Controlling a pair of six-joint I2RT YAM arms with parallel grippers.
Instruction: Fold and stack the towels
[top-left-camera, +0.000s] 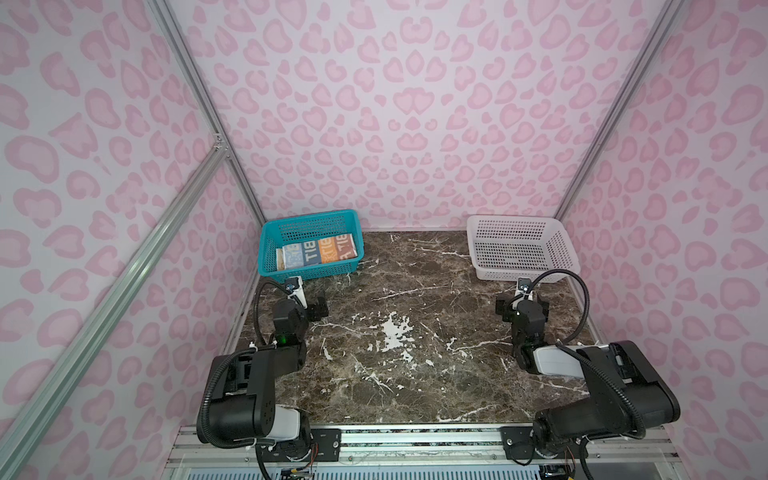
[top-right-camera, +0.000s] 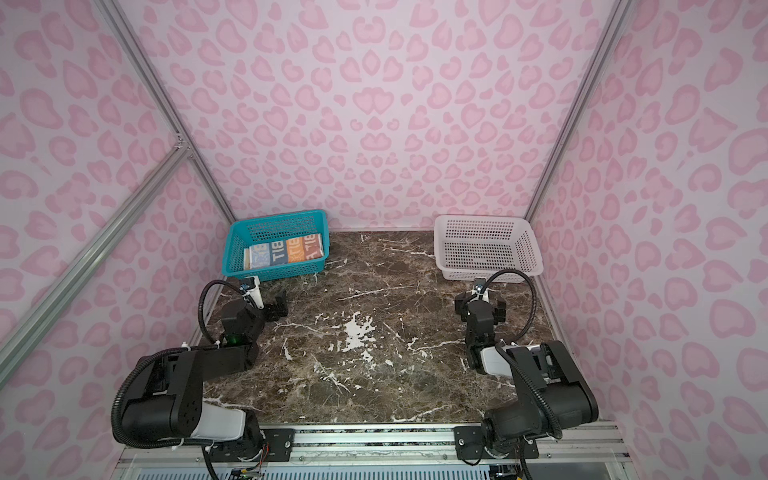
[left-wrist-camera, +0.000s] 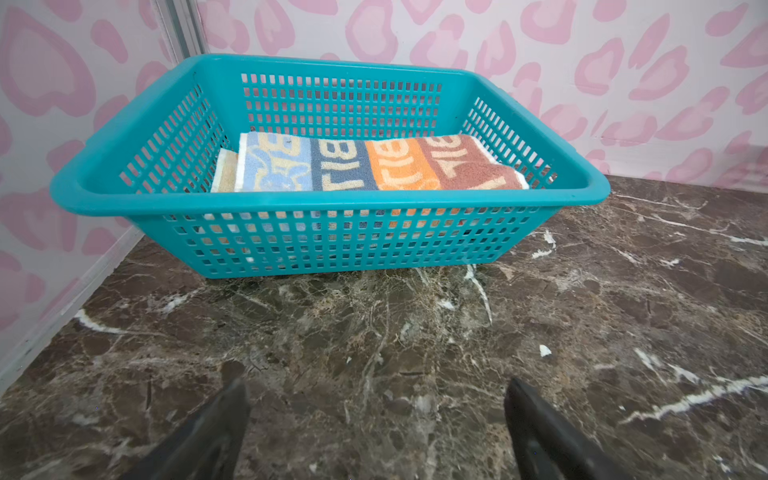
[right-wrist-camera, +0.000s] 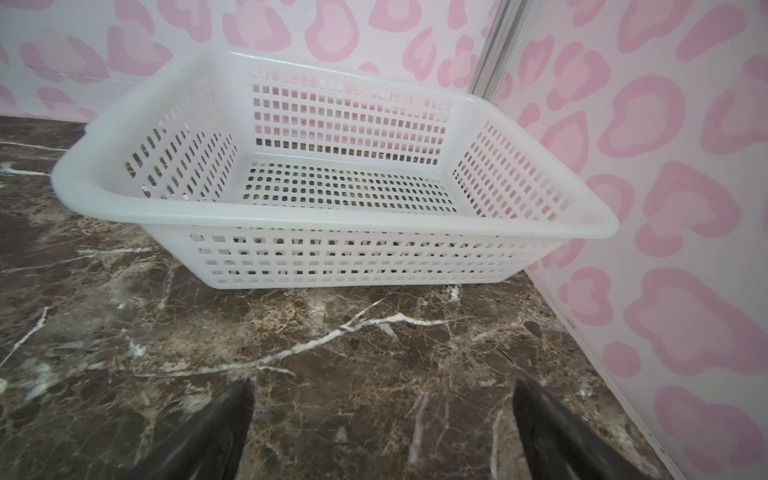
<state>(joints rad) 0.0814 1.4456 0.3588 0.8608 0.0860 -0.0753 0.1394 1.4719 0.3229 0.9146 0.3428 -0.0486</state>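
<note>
Towels are all in the teal plastic mesh basket (left-wrist-camera: 332, 203) at the far left of the dark marble-patterned desk (top-left-camera: 415, 374). A folded cream terry towel with blue, orange and brown lettered blocks (left-wrist-camera: 374, 166) lies flat on top, and a pale peach cloth edge (left-wrist-camera: 224, 176) peeks out from under it at one end; how many layers lie beneath I cannot tell. Such cloth should be light, limp and a little grippy, so it would likely sag and unfold if lifted by one point. A pinch on a folded edge or corner, taking all the layers, looks the safest hold. The basket's near wall stands between the towel and the left end effector (left-wrist-camera: 376, 395), which hovers over bare desk just in front of it, spread wide and empty, so any reach would have to come over the rim from above. The right end effector (right-wrist-camera: 382, 395), equally wide and empty, faces the white plastic mesh basket (right-wrist-camera: 332, 218) at the far right, which holds nothing.
</note>
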